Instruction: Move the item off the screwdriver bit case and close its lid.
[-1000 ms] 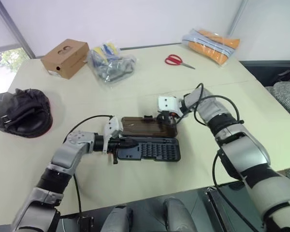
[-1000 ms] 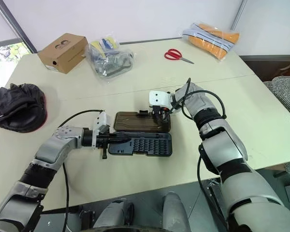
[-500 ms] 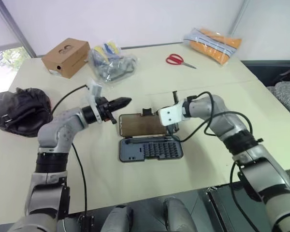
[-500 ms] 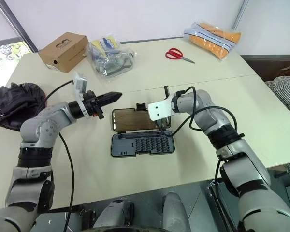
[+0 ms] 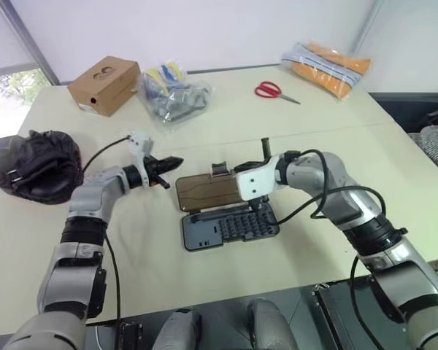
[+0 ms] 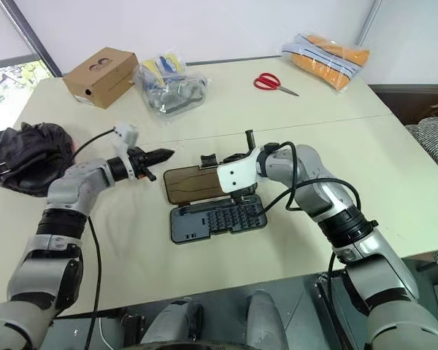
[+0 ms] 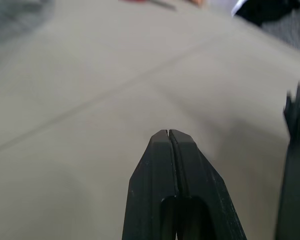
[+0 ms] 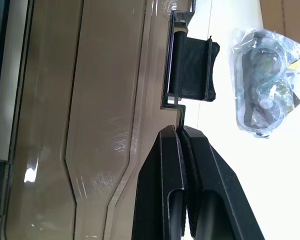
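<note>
The flat dark grey rectangular plastic screwdriver bit case (image 6: 217, 219) lies open near the middle of the pale beige counter (image 6: 394, 168), its rows of small bits exposed. The smoky brown translucent rectangular lid (image 6: 193, 184), hinged to the case along its far edge, is laid flat on the counter just beyond the grey tray, with the small black latch (image 8: 190, 67) at the lid's far edge.

The right gripper (image 8: 181, 131) is seen over the lid, close to the latch, with its two black fingers pressed together and nothing between them. The left gripper (image 7: 168, 132) is held above bare counter just to the left of the lid, pointing toward it, its fingers likewise closed on nothing.

The bulky rounded black padded mitt with a red rim (image 6: 25, 155) rests on the counter well to the left of the case, near the counter's left edge, clear of the case.

Farther back from the case, a brown cardboard box (image 6: 98, 65) and a clear bag holding a pair of goggles are set side by side. Red-handled scissors (image 6: 271, 82) and an orange bundle in clear wrap (image 6: 328, 57) are placed toward the far right corner.
</note>
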Robot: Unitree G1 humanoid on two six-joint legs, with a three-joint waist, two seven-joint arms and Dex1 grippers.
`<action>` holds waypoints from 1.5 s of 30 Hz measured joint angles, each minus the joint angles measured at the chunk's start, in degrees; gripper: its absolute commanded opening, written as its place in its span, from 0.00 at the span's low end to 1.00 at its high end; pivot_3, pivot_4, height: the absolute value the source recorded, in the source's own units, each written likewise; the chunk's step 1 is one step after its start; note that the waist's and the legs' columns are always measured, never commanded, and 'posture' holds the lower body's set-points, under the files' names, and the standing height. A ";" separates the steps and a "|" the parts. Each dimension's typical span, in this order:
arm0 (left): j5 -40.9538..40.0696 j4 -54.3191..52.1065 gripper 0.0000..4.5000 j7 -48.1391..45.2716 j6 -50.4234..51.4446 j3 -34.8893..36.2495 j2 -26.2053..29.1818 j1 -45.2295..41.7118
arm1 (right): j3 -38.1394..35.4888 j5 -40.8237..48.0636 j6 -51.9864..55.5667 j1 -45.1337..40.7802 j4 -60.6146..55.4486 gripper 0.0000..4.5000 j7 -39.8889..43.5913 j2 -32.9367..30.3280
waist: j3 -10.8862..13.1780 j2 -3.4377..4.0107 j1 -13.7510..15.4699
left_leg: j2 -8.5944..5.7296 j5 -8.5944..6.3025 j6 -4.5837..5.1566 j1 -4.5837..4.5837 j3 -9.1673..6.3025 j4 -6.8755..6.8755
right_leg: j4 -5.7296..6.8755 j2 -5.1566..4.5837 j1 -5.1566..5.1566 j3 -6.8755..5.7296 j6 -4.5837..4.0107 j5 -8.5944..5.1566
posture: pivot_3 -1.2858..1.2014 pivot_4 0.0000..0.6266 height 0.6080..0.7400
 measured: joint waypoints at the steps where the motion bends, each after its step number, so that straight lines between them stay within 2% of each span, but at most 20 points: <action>1: 0.72 0.12 0.00 -0.94 -0.97 -1.04 -0.06 0.52 | 0.03 0.00 0.22 0.01 -0.13 0.01 0.00 0.00 | 0.00 0.00 -0.01 | 0.00 0.00 0.00 0.00 0.00 0.00 | 0.00 0.00 0.00 0.00 0.00 0.00 | 0.52 0.24 1.00; 12: 1.66 -0.21 0.00 -7.50 -0.42 -2.12 0.03 1.04 | 0.05 0.01 2.05 0.06 -0.96 0.01 0.72 -0.16 | 0.01 -0.01 -0.01 | 0.01 0.00 0.00 -0.01 -0.01 0.01 | 0.01 0.01 0.00 -0.01 0.00 0.00 | 0.52 0.24 1.00; 15: 1.58 -0.23 0.00 -8.30 -0.03 -2.06 0.03 1.04 | 0.03 0.16 3.45 0.16 -1.34 0.20 1.19 -0.17 | 0.01 -0.01 0.01 | 0.01 0.00 0.00 -0.01 -0.01 0.01 | 0.01 0.01 0.00 -0.01 0.00 0.00 | 0.52 0.24 1.00; 20: 1.58 -0.22 0.00 -8.93 0.35 -2.02 0.01 1.01 | -0.07 0.20 6.47 0.50 -3.16 0.76 2.37 -0.31 | 0.01 -0.01 -0.02 | 0.01 0.00 0.00 -0.01 -0.01 0.01 | 0.01 0.01 -0.01 -0.01 0.00 0.00 | 0.52 0.24 1.00; 25: 1.55 -0.12 0.00 -9.09 0.54 -1.95 -0.23 0.75 | -2.61 2.67 13.34 0.51 -7.76 0.76 6.89 -2.02 | 0.01 -0.01 0.10 | 0.01 0.00 0.01 -0.03 -0.03 0.02 | 0.01 0.01 0.00 -0.01 0.00 0.00 | 0.52 0.24 1.00; 29: 0.23 -0.12 0.00 -10.19 1.11 -0.95 -0.77 0.13 | -8.19 7.93 24.77 0.29 -14.09 0.76 11.76 -2.57 | 0.01 -0.01 0.10 | 0.02 0.00 0.01 -0.04 -0.06 0.02 | 0.02 0.01 0.00 -0.02 0.00 0.00 | 0.52 0.24 1.00; 33: -2.67 -1.61 0.00 -13.71 5.01 -0.41 -0.54 -0.91 | -13.03 12.99 34.29 -0.12 -20.30 0.76 15.27 -6.05 | 0.01 -0.01 0.21 | 0.01 -0.01 0.03 -0.04 -0.05 0.02 | 0.00 0.00 0.01 -0.02 0.00 0.00 | 0.52 0.24 1.00; 41: -3.41 -7.47 0.00 -25.85 9.89 -6.13 5.18 -1.10 | -18.49 19.58 45.95 3.75 -25.82 0.76 14.94 -10.93 | 0.02 -0.01 0.18 | 0.02 -0.02 0.04 -0.04 -0.01 0.00 | 0.02 0.00 0.00 -0.01 0.00 0.00 | 0.52 0.24 1.00; 45: -3.24 -11.37 0.00 -31.24 10.02 -10.14 7.47 -0.50 | -20.95 23.36 51.22 4.00 -27.48 0.76 13.11 -10.96 | 0.02 -0.01 0.22 | 0.05 -0.03 0.05 -0.03 -0.01 0.00 | 0.01 0.00 0.01 0.00 0.00 0.00 | 0.52 0.24 1.00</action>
